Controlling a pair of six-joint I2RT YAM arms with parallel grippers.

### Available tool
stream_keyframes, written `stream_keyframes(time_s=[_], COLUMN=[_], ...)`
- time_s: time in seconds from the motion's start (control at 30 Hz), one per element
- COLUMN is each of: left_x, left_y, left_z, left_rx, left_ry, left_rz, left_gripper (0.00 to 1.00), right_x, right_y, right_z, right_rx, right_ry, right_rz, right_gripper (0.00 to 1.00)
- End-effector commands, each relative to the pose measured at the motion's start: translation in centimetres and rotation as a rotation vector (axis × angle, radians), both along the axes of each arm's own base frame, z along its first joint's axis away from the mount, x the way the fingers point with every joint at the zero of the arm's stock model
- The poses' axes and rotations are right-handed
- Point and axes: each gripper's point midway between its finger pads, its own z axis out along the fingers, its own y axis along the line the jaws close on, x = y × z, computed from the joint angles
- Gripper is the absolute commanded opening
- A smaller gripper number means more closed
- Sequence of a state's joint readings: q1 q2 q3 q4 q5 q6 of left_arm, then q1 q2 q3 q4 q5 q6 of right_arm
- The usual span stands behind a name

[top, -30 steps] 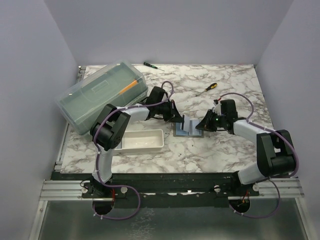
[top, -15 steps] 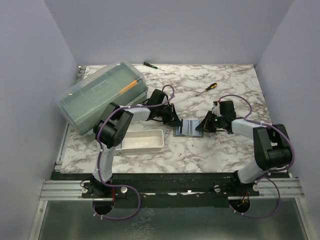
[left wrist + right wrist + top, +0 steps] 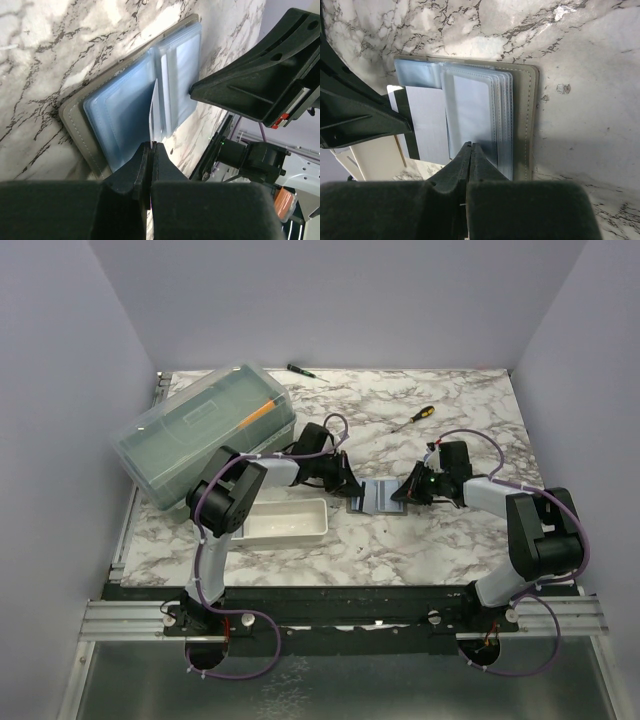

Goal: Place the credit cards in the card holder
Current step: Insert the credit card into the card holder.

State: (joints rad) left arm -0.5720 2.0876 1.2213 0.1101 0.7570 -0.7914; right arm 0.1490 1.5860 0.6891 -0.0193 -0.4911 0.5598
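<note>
On marble [image 3: 455, 535], one card holder [image 3: 377, 496] — one card [image 3: 425, 122]

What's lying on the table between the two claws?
The open card holder, between left claw, which pinches a credit card, and right claw; the overhead view shows it.
</note>
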Motion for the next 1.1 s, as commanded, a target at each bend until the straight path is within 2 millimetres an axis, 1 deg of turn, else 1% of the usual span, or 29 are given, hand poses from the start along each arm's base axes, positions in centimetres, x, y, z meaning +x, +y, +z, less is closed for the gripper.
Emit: stream_keyframes(time_s=[0.0, 0.17, 0.3, 0.4, 0.6, 0.83, 1.07], left_x=[-1.0, -0.8, -0.4, -0.5, -0.7, -0.5, -0.6], left_y=[-0.3, 0.0, 0.3, 0.0, -0.7, -1.4, -1.2], left_z=[1.6, 2.1, 4.1, 4.7, 3.2, 2.3, 0.7], left_rx=[-0.046, -0.039, -0.047, -0.065, -0.08, -0.085, -0.056], left_ry=[-0.022, -0.059, -0.13, -0.128, -0.039, -0.013, 0.009], left_rz=[-0.034, -0.007, 0.018, 0.004, -0.022, -0.041, -0.026], left_gripper=[0.0, 0.0, 0.0, 0.0, 0.0, 0.0, 0.0], right_x=[-0.8, -1.0, -1.0, -1.1, -1.1, -1.0, -1.0], right_y=[-2.0, -2.0, -2.1, -2.0, -2.0, -1.9, -1.9], right_z=[-2.7, -2.8, -2.9, -3.0, -3.0, -3.2, -3.2], right_rx=[-0.099, -0.101, -0.104, -0.103, -0.101, -0.099, -0.099], right_ry=[0.059, 0.062, 0.064, 0.066, 0.069, 0.071, 0.073], right_rz=[-0.038, -0.032, -0.031, -0.026, -0.025, -0.019, -0.018], right_gripper=[0.0, 0.0, 0.0, 0.0, 0.0, 0.0, 0.0])
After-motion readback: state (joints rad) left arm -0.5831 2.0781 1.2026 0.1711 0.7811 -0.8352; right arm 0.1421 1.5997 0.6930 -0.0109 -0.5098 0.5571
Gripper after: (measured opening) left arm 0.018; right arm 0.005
